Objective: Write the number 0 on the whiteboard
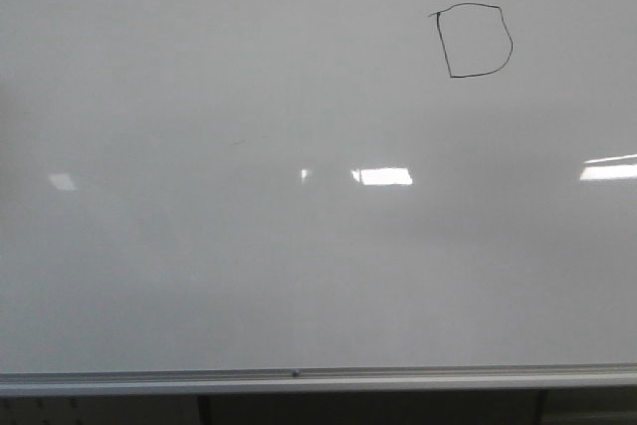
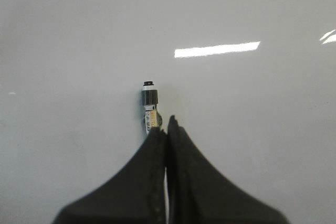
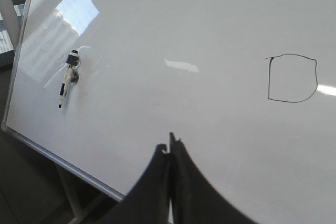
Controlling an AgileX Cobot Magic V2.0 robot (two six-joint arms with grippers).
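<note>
The number 0 [image 1: 475, 40] is a thin black D-like outline high on the right of the whiteboard [image 1: 249, 266]. It also shows in the right wrist view [image 3: 292, 78]. My right gripper [image 3: 170, 142] is shut and empty, held off the board, below and left of the outline. My left gripper [image 2: 166, 124] is shut; just beyond its tips a marker [image 2: 150, 100] lies against the board, its lower end hidden by the fingers. The right wrist view shows that marker [image 3: 67, 80] stuck alone near the board's left edge, nothing gripping it. Neither gripper shows in the front view.
The silver bottom rail [image 1: 299, 378] runs along the board's lower edge, with dark stand legs under it [image 3: 68, 195]. Bright rectangular light reflections [image 1: 383, 176] sit on the glossy surface. A window reflection [image 3: 58, 19] covers the board's upper left corner.
</note>
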